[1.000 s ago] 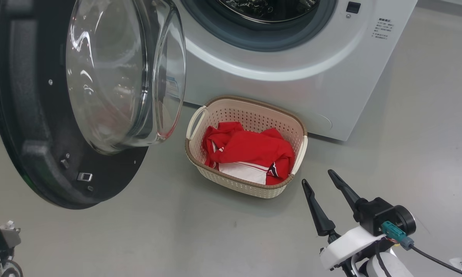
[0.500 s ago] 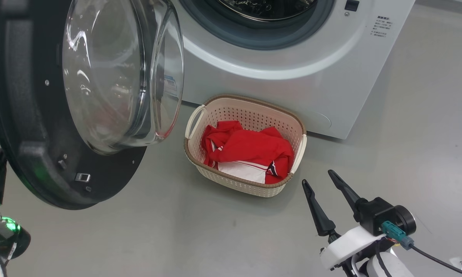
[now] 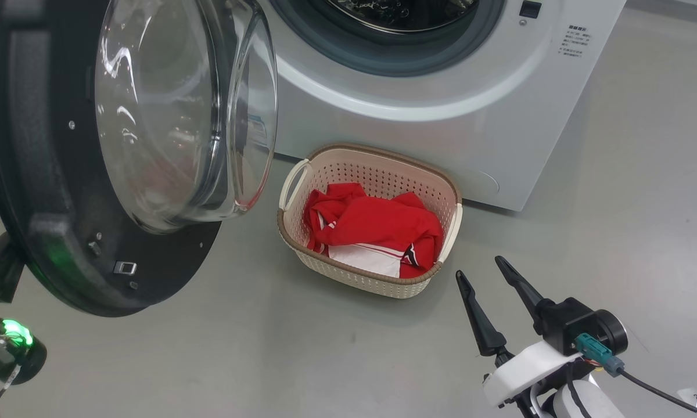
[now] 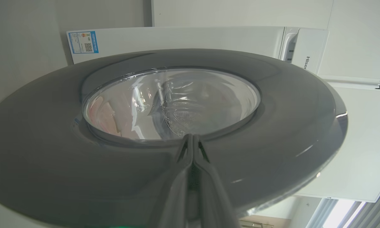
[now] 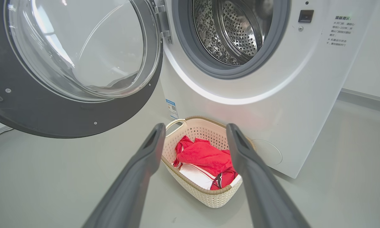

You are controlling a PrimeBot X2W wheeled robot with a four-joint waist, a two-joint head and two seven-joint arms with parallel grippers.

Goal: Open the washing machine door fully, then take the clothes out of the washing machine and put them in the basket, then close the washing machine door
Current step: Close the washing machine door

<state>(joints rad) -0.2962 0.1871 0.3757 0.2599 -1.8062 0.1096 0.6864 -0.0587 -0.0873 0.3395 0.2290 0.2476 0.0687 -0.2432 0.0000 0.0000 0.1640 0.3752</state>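
The washing machine door (image 3: pixel 52 191) stands swung open at the left, its glass bowl (image 3: pixel 180 110) bulging toward the basket. Its glossy outer face (image 4: pixel 272 126) is seen in the left wrist view, where my left gripper (image 4: pixel 192 136) is shut and empty, tips close to the window's rim; contact I cannot tell. The white washing machine (image 3: pixel 441 128) shows its bare steel drum (image 5: pixel 237 31). The cream basket (image 3: pixel 383 152) sits on the floor before it, holding the red clothes (image 3: pixel 377 226). My right gripper (image 3: pixel 477 267) hovers open and empty, right of the basket (image 5: pixel 209 196).
Grey floor (image 3: pixel 296 360) spreads in front of the basket and to the right of the machine. A blue label sticker (image 5: pixel 172 109) is on the machine's lower front. My left wrist (image 3: pixel 6 342), lit green, sits behind the door's lower left edge.
The left arm has shifted up and rightward behind the door's lower left edge, and its green light has come into view. The camera nudged slightly. The right arm has not moved.
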